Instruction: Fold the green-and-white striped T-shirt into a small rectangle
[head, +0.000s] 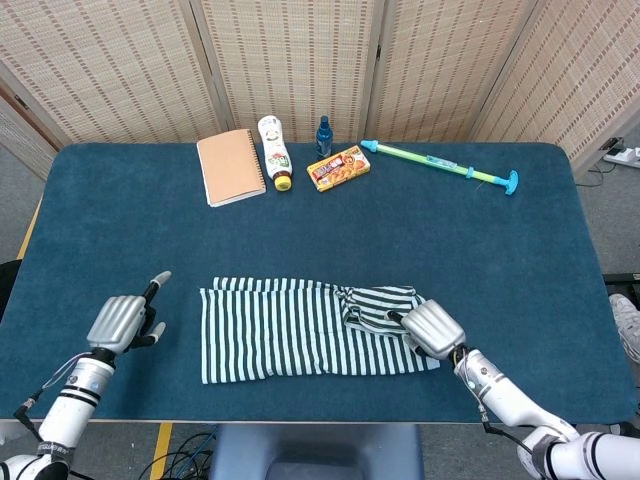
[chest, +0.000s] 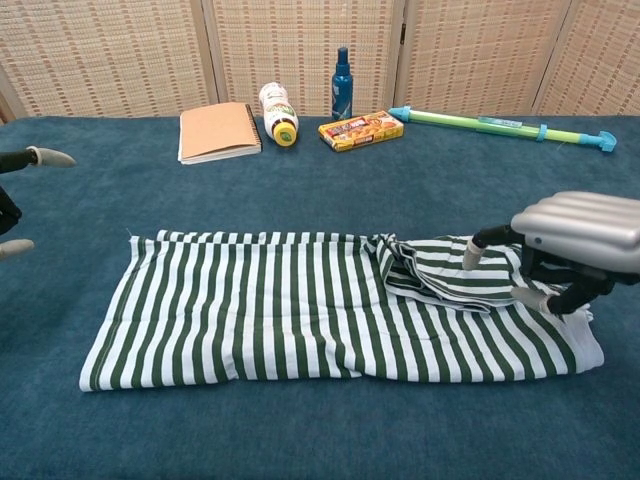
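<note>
**Striped T-shirt laid out as a long band, right end bunched: folding partly done**

The green-and-white striped T-shirt (head: 315, 343) lies in the lower middle of the head view on the blue table (head: 480, 260), spread as a long horizontal band with its stripes running across the short way. Its left two-thirds are flat. Toward the right end a loose flap of cloth is heaped on top, with rumpled folds visible in the chest view (chest: 340, 305).

The right hand (chest: 572, 245) sits at the lower right of the chest view, over the right end of the shirt. Its fingers point left, nearly level, and apart; one fingertip appears to touch the bunched flap, but no cloth is seen pinched, so the hand reads as released. Contact under the palm is hidden. The left hand (head: 123, 322) is at the lower left of the head view, off the shirt's left edge and clear of it, fingers spread and holding nothing.

Judged from the layout, the lengthwise narrowing seems done, since the garment is already a band. What remains, apparently, is to flatten the heaped right end and to fold the band across its length into a small rectangle.

Along the top of the frame, well apart from the shirt, lie a notebook (head: 231, 166), a white bottle (head: 274, 152), a small blue bottle (head: 323, 136), a snack box (head: 338, 167) and a long green-and-blue toy (head: 440, 166).
</note>
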